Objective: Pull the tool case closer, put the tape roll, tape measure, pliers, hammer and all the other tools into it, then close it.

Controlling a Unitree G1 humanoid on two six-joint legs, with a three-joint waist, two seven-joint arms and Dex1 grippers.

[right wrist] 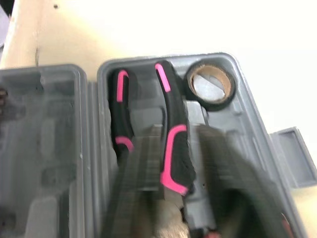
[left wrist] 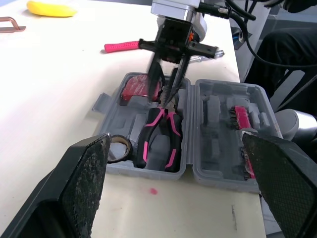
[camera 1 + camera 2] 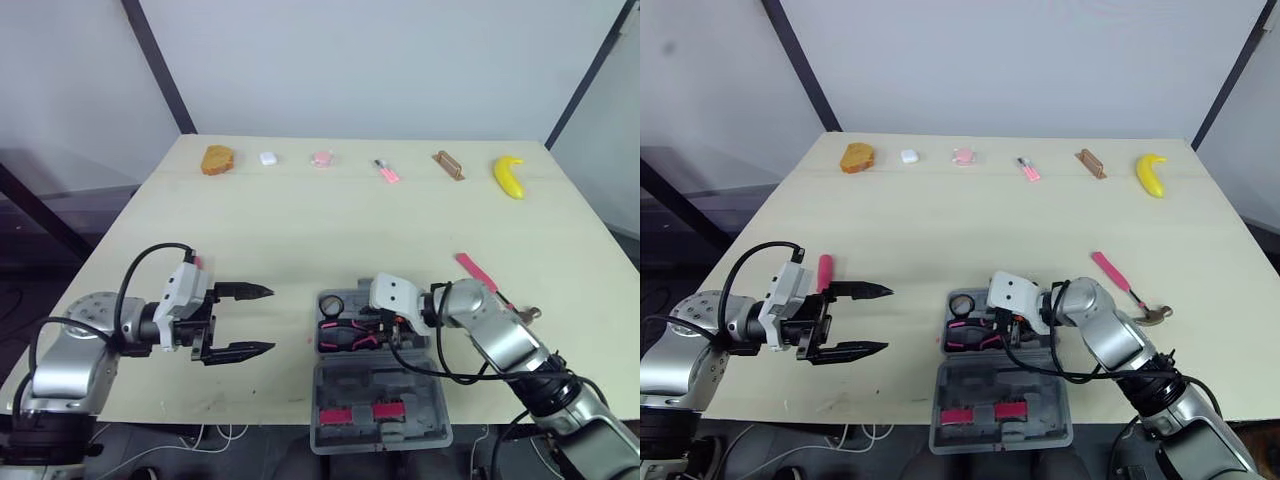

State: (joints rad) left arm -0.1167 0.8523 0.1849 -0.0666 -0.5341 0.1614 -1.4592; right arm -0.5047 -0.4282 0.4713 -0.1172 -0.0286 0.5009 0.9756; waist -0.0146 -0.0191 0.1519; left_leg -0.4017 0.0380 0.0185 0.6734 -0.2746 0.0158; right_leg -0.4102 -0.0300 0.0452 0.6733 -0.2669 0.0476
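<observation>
Pliers step: your right gripper [image 2: 166, 101] sits over the black-and-pink pliers [image 2: 159, 139] in the open grey plastic tool case [image 2: 213, 148], grip unclear, left gripper [image 3: 268, 320] spread empty; next fetch the pink-handled hammer [image 3: 488, 286].

Bright, even light; faint soft shadows on the table [image 3: 300, 220].

In the right wrist view the right end effector [image 1: 178, 130] is a blur over the pliers [image 1: 171, 114], hiding their head, and the tool case [image 1: 59, 129] runs off that picture's edges. The right arm [image 3: 500, 340] partly covers the head of the hammer [image 3: 476, 271]. The pink item [image 3: 322, 158] at the far edge of the desk [image 3: 300, 220] is too small to identify
</observation>
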